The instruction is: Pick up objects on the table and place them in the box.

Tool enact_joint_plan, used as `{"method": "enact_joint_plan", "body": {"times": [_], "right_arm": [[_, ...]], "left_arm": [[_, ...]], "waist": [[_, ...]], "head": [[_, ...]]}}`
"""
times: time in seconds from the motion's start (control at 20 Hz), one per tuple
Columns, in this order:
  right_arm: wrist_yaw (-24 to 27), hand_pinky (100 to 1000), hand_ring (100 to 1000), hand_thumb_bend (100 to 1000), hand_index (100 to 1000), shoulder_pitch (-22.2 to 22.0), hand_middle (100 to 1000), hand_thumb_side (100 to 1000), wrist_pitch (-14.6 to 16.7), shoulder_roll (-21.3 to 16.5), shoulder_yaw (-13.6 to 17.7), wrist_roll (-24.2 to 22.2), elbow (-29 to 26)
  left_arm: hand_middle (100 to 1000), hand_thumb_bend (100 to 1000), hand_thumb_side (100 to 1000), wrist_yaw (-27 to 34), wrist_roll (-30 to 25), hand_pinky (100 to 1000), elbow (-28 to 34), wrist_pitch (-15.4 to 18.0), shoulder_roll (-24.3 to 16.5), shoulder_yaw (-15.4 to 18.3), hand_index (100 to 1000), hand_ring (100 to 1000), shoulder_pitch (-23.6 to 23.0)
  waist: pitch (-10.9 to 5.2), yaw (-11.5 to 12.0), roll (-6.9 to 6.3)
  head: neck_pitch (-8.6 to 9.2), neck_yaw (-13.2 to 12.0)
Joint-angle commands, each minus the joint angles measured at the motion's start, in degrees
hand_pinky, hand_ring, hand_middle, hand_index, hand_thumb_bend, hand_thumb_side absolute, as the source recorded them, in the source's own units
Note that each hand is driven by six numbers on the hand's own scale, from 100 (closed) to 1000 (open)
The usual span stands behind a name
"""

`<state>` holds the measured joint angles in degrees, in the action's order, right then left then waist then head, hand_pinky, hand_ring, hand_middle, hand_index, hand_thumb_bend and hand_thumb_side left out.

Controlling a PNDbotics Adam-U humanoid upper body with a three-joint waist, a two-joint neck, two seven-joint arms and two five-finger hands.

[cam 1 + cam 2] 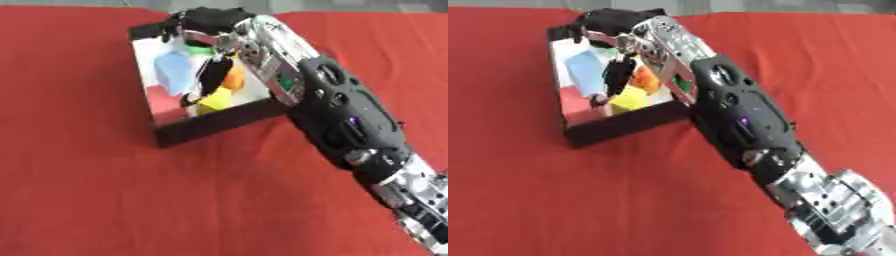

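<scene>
A black box (pixel 219 121) with a white inside stands at the upper middle of the red cloth. In it lie a light blue piece (pixel 175 70), a yellow piece (pixel 214 102), an orange piece (pixel 234 79), a green piece (pixel 199 50) and a red piece (pixel 162 97). My right arm reaches in from the lower right, and its hand (pixel 210 22) hovers over the far part of the box. One dark finger (pixel 210 76) slants down among the pieces. I see nothing held in the hand. My left hand does not show.
The red cloth (pixel 87 190) covers the whole table around the box. My right forearm (pixel 346 115) lies across the box's right front corner. No loose objects show on the cloth outside the box.
</scene>
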<state>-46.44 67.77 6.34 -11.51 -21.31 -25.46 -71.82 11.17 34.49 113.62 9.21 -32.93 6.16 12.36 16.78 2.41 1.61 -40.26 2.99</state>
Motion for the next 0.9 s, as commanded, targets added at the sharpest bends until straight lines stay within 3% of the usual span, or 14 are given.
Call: {"method": "enact_joint_plan", "body": {"times": [0.05,0.1,0.15,0.2,0.25,0.3,0.35,0.4,0.55,0.6,0.7,0.9], "right_arm": [[6.86,825,853,467,955,0.67,807,284,-3.63,-4.47,3.51,3.22,-6.49],[10.92,822,850,502,951,0.1,795,228,-5.33,-5.73,4.74,4.8,-8.76],[15.65,822,849,485,949,-0.56,793,227,-7.03,-7.09,5.66,6.41,-10.99],[20.92,812,837,313,916,-1.49,775,214,-8.86,-8.56,6.95,8.71,-13.16],[26.1,812,837,313,916,-2.42,775,214,-10.49,-10.03,7.88,11.26,-15.2],[31.44,807,830,160,898,-3.75,777,246,-11.84,-11.49,9.2,14.4,-17.13],[36.44,805,829,110,896,-5.11,781,288,-12.9,-12.94,10.14,17.27,-18.85],[41.26,806,829,100,895,-6.78,783,385,-13.56,-14.35,11.23,20.09,-20.51],[51.86,806,826,100,891,-11.8,781,287,-13.54,-17.91,14.09,26.86,-25.03],[54.22,805,824,140,886,-13.83,778,240,-12.92,-19.05,15.2,28.89,-26.61],[57.02,799,814,218,878,-17.89,767,187,-11.65,-20.75,17.15,32.17,-29.41],[59.08,791,798,245,872,-26.5,734,187,-9.09,-21.65,20.26,36.46,-33.51]], "left_arm": [[664,490,603,0.05,0.37,639,0.97,-0.27,-1.52,0.46,746,696,-0.05],[664,491,604,0.09,0.39,639,0.97,-0.39,-1.42,0.42,747,696,-0.17],[664,491,604,0.07,0.36,639,0.97,-0.47,-1.35,0.38,747,696,-0.25],[663,490,606,0.07,0.32,638,0.97,-0.58,-1.27,0.32,747,694,-0.33],[663,490,606,0.08,0.27,638,0.97,-0.7,-1.24,0.26,747,694,-0.37],[662,490,607,0.26,0.21,637,0.97,-0.83,-1.17,0.14,746,692,-0.34],[662,490,608,0.41,0.13,637,0.97,-1.03,-1.17,0.03,746,692,-0.3],[661,489,608,0.53,0.03,636,0.97,-1.32,-1.18,-0.11,746,691,-0.23],[662,490,610,0.87,-0.26,635,0.97,-2.0,-1.0,-0.43,746,691,0.15],[660,490,610,1.01,-0.34,634,0.97,-2.17,-0.87,-0.52,746,690,0.29],[659,489,613,1.13,-0.55,633,0.97,-2.42,-0.72,-0.66,746,688,0.31],[658,491,614,1.18,-0.55,631,0.97,-2.76,-0.35,-0.64,746,687,0.14]], "waist": [[-1.73,-0.26,-0.39],[-1.82,-0.51,-0.41],[-1.88,-0.68,-0.4],[-1.97,-0.93,-0.43],[-2.03,-1.07,-0.42],[-2.12,-1.28,-0.47],[-2.21,-1.4,-0.5],[-2.32,-1.56,-0.55],[-2.54,-1.82,-0.56],[-2.57,-1.91,-0.56],[-2.6,-2.09,-0.58],[-2.54,-2.38,-0.69]], "head": [[-0.2,-1.01],[-0.29,-1.52],[-0.35,-1.91],[-0.33,-2.58],[-0.3,-3.04],[-0.28,-3.71],[-0.3,-4.16],[-0.34,-4.66],[-0.42,-5.46],[-0.39,-5.71],[-0.23,-5.96],[-0.1,-5.4]]}}
